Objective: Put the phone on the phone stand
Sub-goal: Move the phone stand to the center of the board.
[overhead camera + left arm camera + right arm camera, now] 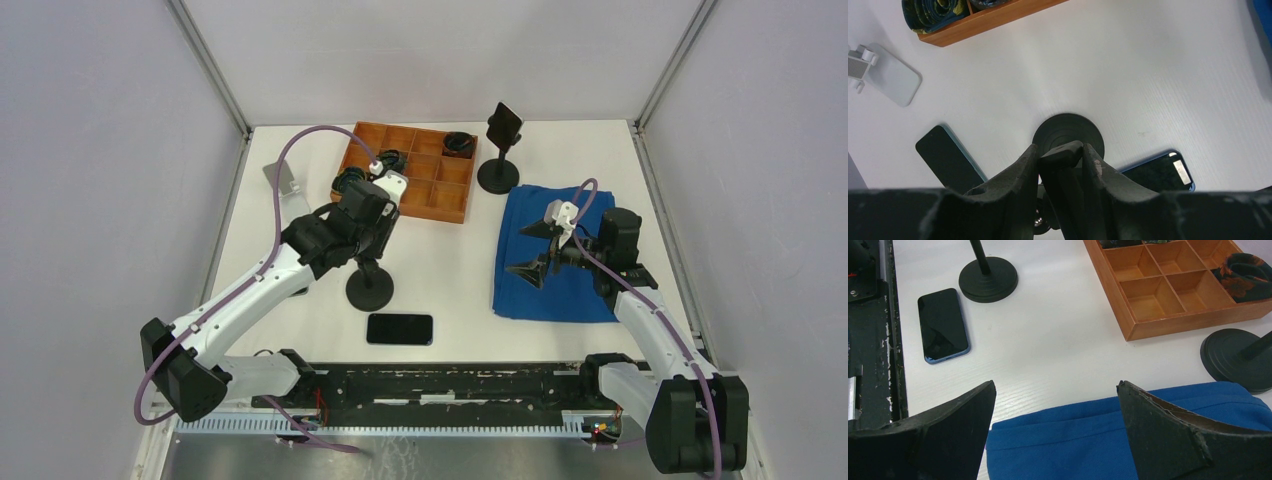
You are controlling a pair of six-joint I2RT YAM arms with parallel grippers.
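- My left end effector grips the top of the stand.
- My right end effector hangs wide over the cloth.
- The phone lies flat on the worktop.

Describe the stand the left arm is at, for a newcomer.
From the wooden tray, come forward to the black round-based stand by the phone. Only this one, not its twin by the blue cloth, has the left gripper over it.

White table bears phone, near stand, far stand, tray, blue cloth.
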